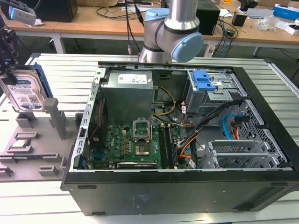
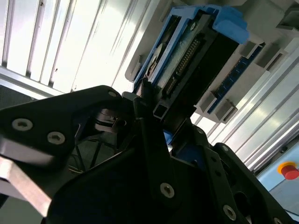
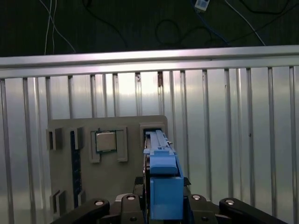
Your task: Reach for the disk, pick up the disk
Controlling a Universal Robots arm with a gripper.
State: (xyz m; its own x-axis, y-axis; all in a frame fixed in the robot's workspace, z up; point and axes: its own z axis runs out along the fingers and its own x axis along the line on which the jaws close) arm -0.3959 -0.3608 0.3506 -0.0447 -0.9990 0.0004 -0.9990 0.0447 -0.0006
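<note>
The disk (image 1: pixel 25 91) stands on edge at the exterior view's far left, its white-and-blue label facing out and a blue bracket along its edges. Its lower edge is at the slot of a grey fixture (image 1: pixel 32 140). My gripper (image 1: pixel 9 77) comes down on it from above, at the picture's left border. In the first wrist view the disk's blue bracket (image 3: pixel 163 186) sits between my two black fingers, which press its sides. In the second wrist view the disk (image 2: pixel 187 51) shows its connector end, with one finger (image 2: pixel 145 109) against its edge. The gripper looks shut on it.
An open black computer case (image 1: pixel 163 196) lies in the middle of the slatted metal table (image 1: pixel 56 65), holding a grey drive cage with a blue latch (image 1: pixel 204 81). The arm's base (image 1: pixel 173 32) stands behind it. The fixture also carries a processor chip (image 3: pixel 106 141). A red button (image 2: pixel 288 170) sits off the table.
</note>
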